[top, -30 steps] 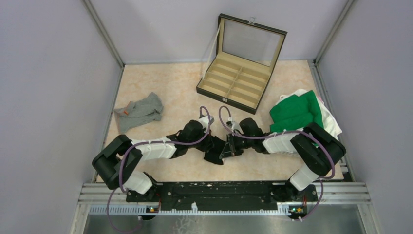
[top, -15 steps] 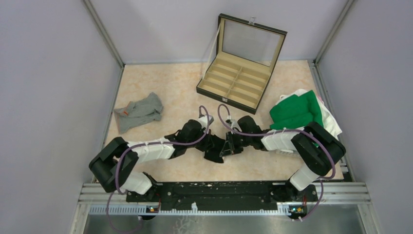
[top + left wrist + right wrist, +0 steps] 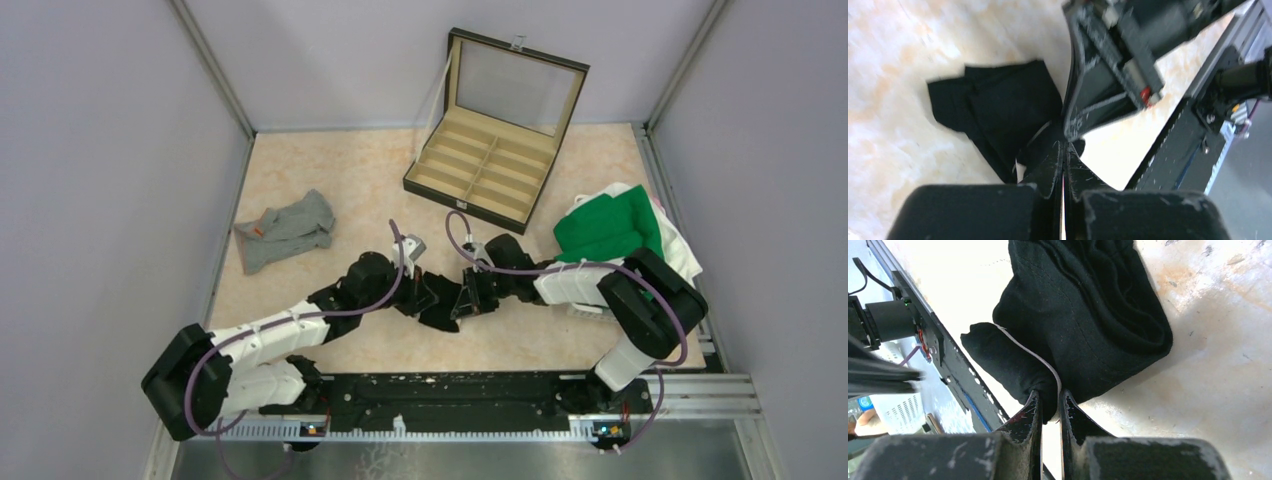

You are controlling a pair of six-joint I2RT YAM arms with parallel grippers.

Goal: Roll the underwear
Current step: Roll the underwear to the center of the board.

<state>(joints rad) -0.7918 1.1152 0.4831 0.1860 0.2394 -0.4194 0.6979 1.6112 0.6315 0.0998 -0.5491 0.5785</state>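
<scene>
status of work: the black underwear (image 3: 436, 306) lies on the table (image 3: 330, 165) at lower centre of the top view, between my two arms and near their gripper tips. in the right wrist view it (image 3: 1088, 315) shows as a thick bundle of stacked folds with one loose lobe hanging toward the lower left of the frame. i judge this a partial, loose roll, not a finished tight one. my right gripper (image 3: 1049, 401) is clamped on the lower edge of that bundle, with a narrow slit between the fingers and black fabric and a pale seam caught in it. my left gripper (image 3: 1064, 146) has its fingers pressed fully together, tips at the edge of the black fabric (image 3: 1003, 107). i cannot tell whether a thin layer is pinched there or the tips only touch it. the two grippers sit close together, nearly tip to tip. the grey underwear (image 3: 285, 230) lies crumpled at the left of the top view, well apart from both grippers, flat and unrolled. remaining work, as judged: tighten and close the black roll, release it, then roll the grey piece in full. the compartmented case (image 3: 470, 206) stands open at upper centre, and a green cloth (image 3: 605, 232) lies at the right.
</scene>
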